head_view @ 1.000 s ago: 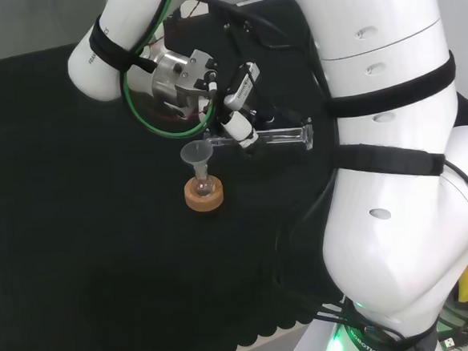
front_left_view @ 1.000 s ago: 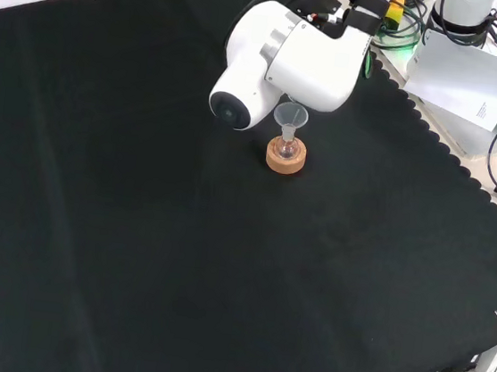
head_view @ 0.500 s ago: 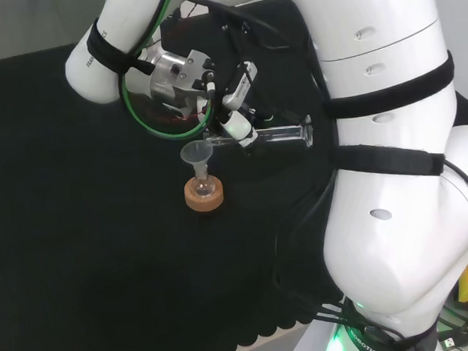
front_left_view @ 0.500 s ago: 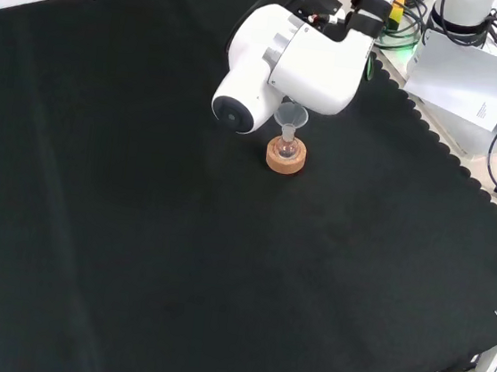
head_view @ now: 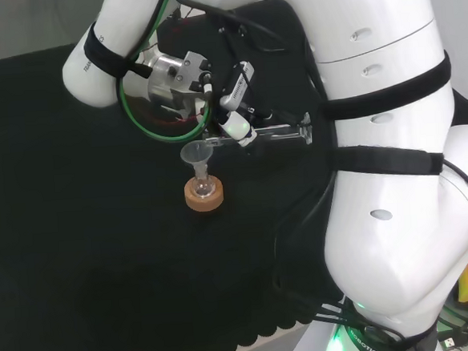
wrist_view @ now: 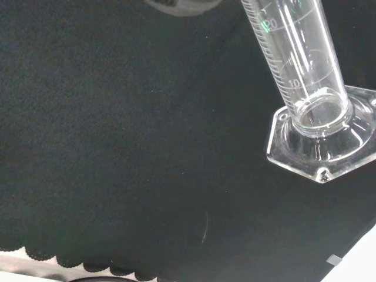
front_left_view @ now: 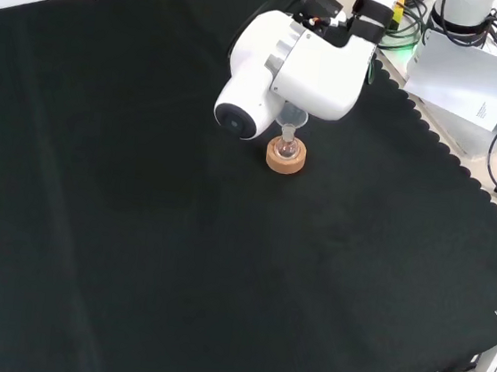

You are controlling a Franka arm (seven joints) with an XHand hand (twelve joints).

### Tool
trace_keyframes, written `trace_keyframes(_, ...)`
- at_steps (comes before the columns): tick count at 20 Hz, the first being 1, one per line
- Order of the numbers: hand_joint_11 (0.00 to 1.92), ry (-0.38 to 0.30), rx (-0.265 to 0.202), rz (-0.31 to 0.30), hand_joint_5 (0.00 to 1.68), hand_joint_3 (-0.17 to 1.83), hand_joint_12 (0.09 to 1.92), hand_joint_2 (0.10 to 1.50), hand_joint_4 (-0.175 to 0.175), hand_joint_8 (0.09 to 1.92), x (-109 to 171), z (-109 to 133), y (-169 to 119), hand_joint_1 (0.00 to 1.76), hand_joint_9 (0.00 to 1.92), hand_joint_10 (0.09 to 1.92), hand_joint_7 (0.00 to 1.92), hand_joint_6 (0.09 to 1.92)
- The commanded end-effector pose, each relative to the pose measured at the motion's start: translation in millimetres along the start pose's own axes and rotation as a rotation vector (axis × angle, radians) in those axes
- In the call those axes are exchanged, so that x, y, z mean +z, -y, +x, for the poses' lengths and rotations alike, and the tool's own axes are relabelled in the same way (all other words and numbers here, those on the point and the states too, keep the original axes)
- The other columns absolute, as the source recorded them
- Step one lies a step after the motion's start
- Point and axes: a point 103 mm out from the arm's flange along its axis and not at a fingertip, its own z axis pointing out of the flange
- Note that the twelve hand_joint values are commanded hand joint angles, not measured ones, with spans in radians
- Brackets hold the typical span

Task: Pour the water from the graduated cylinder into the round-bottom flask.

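1. Graduated cylinder (head_view: 275, 132): clear glass with a hexagonal foot, recorded lying nearly level in the head view, mouth to the left over the funnel and foot to the right. In the wrist view its tube and foot (wrist_view: 323, 141) were seen close up above the black cloth (front_left_view: 136, 227); no water could be made out inside.
2. Hand (head_view: 238, 119): black and white, noted in the head view with fingers curled round the cylinder near its mouth end, holding it.
3. Funnel (head_view: 196, 155): small and grey, seated in the neck of the flask, directly under the cylinder's mouth.
4. Round-bottom flask (head_view: 203, 186): small, clear, set upright in a cork ring stand (head_view: 204, 197) near the middle of the cloth. In the front view it stood clear of the arm's white link (front_left_view: 289, 65). Its fill could not be judged.
5. Progress: the cylinder was judged fully tipped, so pouring was under way or nearly finished. Righting the cylinder and setting it down were judged outstanding.
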Motion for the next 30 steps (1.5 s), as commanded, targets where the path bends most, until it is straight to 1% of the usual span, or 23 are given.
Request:
trace_keyframes(1,1.23,-0.003,-0.001,0.003,0.97,0.16,0.75,1.05,-0.175,0.33,-3.9,3.3,2.7,1.15,1.42,0.09,1.25,1.05)
trace_keyframes(13,1.23,-0.001,0.01,0.006,0.97,0.18,0.74,1.04,-0.175,0.33,-6.0,4.1,6.5,1.15,1.42,0.09,1.26,1.05)
trace_keyframes(20,1.23,0.001,0.016,0.019,0.97,0.19,0.74,1.04,-0.175,0.32,-8.3,6.0,7.2,1.15,1.42,0.09,1.26,1.05)
trace_keyframes(30,1.24,-0.008,0.001,0.009,0.97,0.21,0.74,1.03,-0.175,0.32,-8.7,6.7,7.3,1.15,1.42,0.09,1.26,1.05)
